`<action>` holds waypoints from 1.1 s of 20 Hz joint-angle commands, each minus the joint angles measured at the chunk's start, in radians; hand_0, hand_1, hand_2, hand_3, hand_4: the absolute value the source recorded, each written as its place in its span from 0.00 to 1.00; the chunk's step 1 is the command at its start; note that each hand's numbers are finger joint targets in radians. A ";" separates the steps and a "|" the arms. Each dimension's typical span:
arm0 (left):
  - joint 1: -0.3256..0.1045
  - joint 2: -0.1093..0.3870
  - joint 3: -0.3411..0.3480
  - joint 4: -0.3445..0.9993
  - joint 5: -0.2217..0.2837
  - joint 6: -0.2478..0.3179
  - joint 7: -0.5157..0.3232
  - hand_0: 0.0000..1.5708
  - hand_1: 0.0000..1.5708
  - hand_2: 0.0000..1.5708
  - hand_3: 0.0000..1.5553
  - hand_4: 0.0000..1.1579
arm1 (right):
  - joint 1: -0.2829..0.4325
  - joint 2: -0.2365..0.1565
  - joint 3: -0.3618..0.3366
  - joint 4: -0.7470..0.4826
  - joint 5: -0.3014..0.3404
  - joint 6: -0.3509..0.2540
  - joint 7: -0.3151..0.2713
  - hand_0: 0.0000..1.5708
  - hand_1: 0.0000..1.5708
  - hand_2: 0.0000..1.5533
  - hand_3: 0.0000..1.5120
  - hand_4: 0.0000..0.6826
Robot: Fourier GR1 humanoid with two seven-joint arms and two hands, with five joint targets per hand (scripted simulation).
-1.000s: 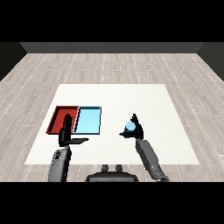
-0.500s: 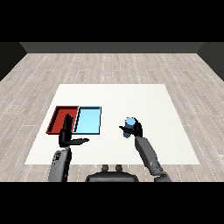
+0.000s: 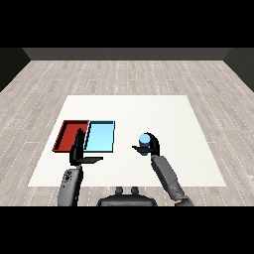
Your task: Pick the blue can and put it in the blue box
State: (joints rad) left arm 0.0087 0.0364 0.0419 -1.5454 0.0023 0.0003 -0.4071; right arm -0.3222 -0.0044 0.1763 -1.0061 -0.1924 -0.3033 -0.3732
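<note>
1. The right hand (image 3: 150,147) has its fingers curled round the blue can (image 3: 144,140), so it is clamped on the can and not apart.
2. The can stands upright inside this hand, with its long axis pointing up, and only its round light blue top and a little of its side show above the black fingers.
3. I cannot tell whether the bottom of the can touches the white bench (image 3: 163,111) or is lifted a little.
4. The blue tray (image 3: 100,136) lies to the left of the can, near but clearly apart from it, and the red tray (image 3: 68,135) is touching it on the far side.
5. So I judge the coming move must carry the can to the left, towards the blue tray.
6. The left hand (image 3: 78,152) is nearer to the trays; its fingers are straight with the thumb out to the side, and it holds nothing.
</note>
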 commanded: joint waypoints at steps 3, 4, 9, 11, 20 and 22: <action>0.054 -0.018 -0.046 -0.032 -0.021 -0.005 -0.008 0.00 0.00 0.00 0.00 0.00 | 0.013 -0.003 0.035 -0.112 0.088 -0.030 0.017 0.93 0.93 0.95 0.91 0.75; 0.049 -0.013 -0.041 -0.011 -0.012 -0.016 0.000 0.00 0.00 0.00 0.00 0.00 | 0.010 0.004 0.051 -0.124 0.062 -0.030 0.020 0.93 0.93 0.95 0.90 0.76; 0.009 -0.035 -0.084 0.057 -0.018 -0.039 -0.048 0.00 0.00 0.00 0.00 0.00 | -0.094 0.004 0.063 -0.084 0.024 -0.045 0.009 0.93 0.93 0.95 0.91 0.77; -0.075 -0.036 -0.077 0.023 0.005 -0.016 0.076 0.00 0.00 0.00 0.00 0.00 | -0.106 0.004 0.082 -0.174 0.033 -0.059 0.075 0.92 0.92 0.95 0.91 0.79; -0.085 -0.036 -0.185 0.020 0.013 0.048 0.082 0.00 0.00 0.00 0.00 0.00 | -0.019 -0.066 -0.018 -0.272 0.065 0.095 0.102 0.92 0.92 0.95 0.89 0.81; -0.073 -0.036 -0.188 -0.110 0.007 0.056 0.202 0.00 0.00 0.00 0.00 0.00 | -0.023 -0.049 -0.028 -0.256 0.069 0.094 0.080 0.92 0.92 0.94 0.89 0.82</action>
State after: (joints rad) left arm -0.0581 0.0015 -0.1310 -1.5596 0.0089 0.0431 -0.3069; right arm -0.3507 -0.0633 0.1716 -1.2487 -0.1370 -0.2266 -0.2851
